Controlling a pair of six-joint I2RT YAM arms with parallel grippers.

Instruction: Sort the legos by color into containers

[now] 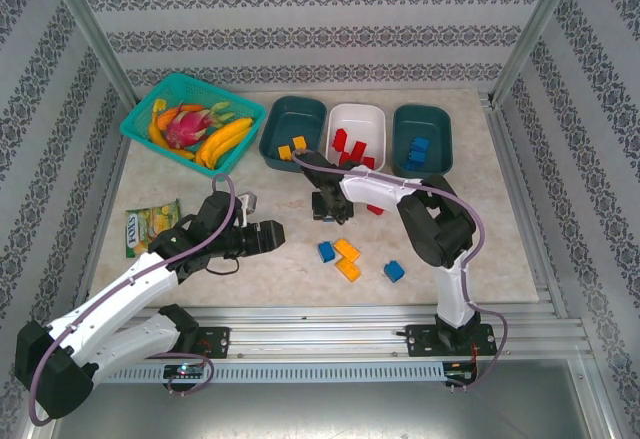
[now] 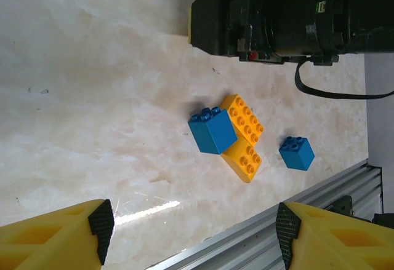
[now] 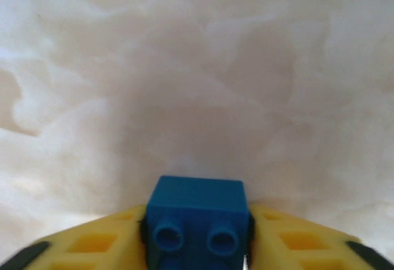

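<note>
Status: you're past halfway by my read.

**Sorted:** three tubs sit in a row along the far edge of the tabletop (image 1: 500, 229).
- The left dark teal tub (image 1: 295, 119) holds the yellow-orange legos (image 1: 291, 148).
- The white tub (image 1: 362, 119) holds the red legos (image 1: 350, 144).
- The right dark teal tub (image 1: 425, 124) holds the blue legos (image 1: 417, 151).
- I see no colour mix-ups from above.

**In hand:** your right fingers (image 3: 92, 245) are clamped on a blue lego (image 3: 197, 205), mid-tabletop and just in front of the white tub. It belongs in the right dark teal tub.

**Loose, toward the near edge:**
- A blue brick (image 2: 212, 133) touches two orange bricks (image 2: 243, 119).
- A small blue brick (image 2: 297, 153) lies near them, apart.
- A red brick (image 1: 375, 209) lies close against your right arm (image 1: 440, 224).
- That makes five loose plus the gripped one.

**Left side:** your left fingers (image 2: 61, 236) are apart with nothing between them. They hang over the tabletop to the left of that cluster.

**Can't settle:**
- I can't tell whether the gripped lego is off the surface or resting on it. The wrist view is too close.
- Counts inside the tubs are unclear. The reds overlap and the blues merge into one blob.
- The red brick is part-hidden by the right arm, so there could be more behind it.
- The two orange bricks may be snapped together or only butted up. I can't tell which.
</note>
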